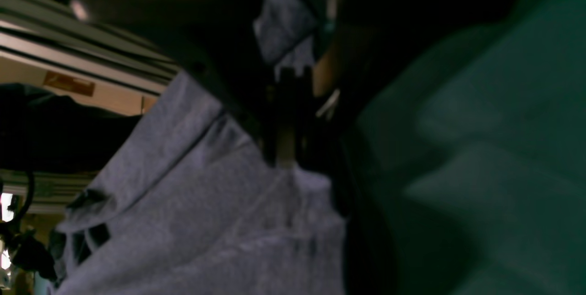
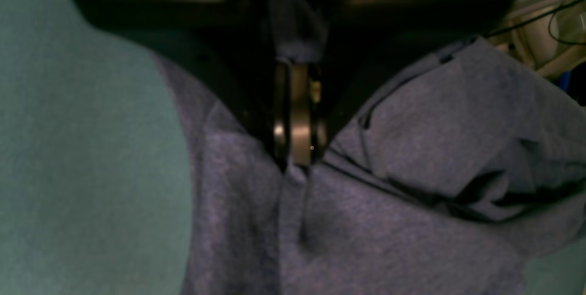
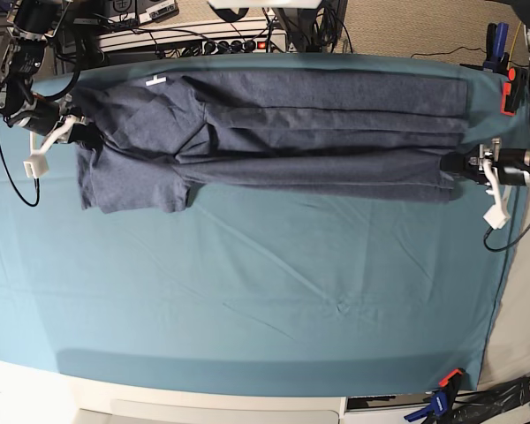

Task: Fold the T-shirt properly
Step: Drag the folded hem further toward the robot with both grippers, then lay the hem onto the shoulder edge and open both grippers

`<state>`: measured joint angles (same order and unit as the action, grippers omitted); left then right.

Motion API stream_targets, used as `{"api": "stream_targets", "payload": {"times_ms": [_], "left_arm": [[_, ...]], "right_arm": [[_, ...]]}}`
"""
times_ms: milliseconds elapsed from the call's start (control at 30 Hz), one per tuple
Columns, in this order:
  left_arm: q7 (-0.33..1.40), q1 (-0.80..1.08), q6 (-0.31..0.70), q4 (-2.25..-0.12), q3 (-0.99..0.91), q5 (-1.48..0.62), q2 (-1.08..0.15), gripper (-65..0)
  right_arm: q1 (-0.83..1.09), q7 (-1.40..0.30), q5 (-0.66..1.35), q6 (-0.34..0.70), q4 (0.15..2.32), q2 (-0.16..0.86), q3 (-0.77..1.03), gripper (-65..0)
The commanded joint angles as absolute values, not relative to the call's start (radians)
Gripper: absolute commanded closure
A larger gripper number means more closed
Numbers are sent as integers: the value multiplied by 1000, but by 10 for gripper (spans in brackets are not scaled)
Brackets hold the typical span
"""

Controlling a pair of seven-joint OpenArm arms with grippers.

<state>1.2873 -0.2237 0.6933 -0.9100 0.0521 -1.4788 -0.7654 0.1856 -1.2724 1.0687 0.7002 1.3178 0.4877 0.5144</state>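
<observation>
Plainly found the T-shirt (image 3: 291,124) stretched left to right along the far side of the table cloth (image 3: 247,291), already doubled lengthwise into a long band. Saw the right gripper (image 3: 75,132) at the far left, jaws pinched together on the shirt's left end, cloth bunched around them in the wrist view. Noted one sleeve lying loose toward the near side just right of that grip, with slanting creases beside it. Judged that sleeve likely to flop or tuck crooked if swung over as it lay. Found the left gripper (image 3: 466,165) at the right end, jaws likewise closed tight on the hem. Feared a thin pinch slipping under too much pull, uneven travel of either end skewing the fold, and a low pass snagging the table cloth.
</observation>
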Motion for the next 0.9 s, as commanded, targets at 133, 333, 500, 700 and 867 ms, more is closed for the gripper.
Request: {"api": "stream_targets", "payload": {"times_ms": [133, 333, 500, 700, 867], "left_arm": [[1294, -239, 698, -921, 43, -1484, -858, 0], [1293, -238, 698, -921, 43, -1484, -867, 0], [1294, -237, 698, -921, 43, -1484, -856, 0], [1301, -229, 698, -920, 43, -1484, -854, 0], [1305, -229, 698, -920, 43, -1484, -854, 0]], "right_arm": [[199, -1301, 1054, 698, 1330, 541, 548, 0], [199, -1303, 1085, 698, 1330, 548, 583, 0], [200, -1311, 1085, 698, 1330, 546, 583, 0], [212, -1320, 1097, 698, 1330, 546, 583, 0], [241, -1331, 1118, 698, 1330, 545, 583, 0]]}}
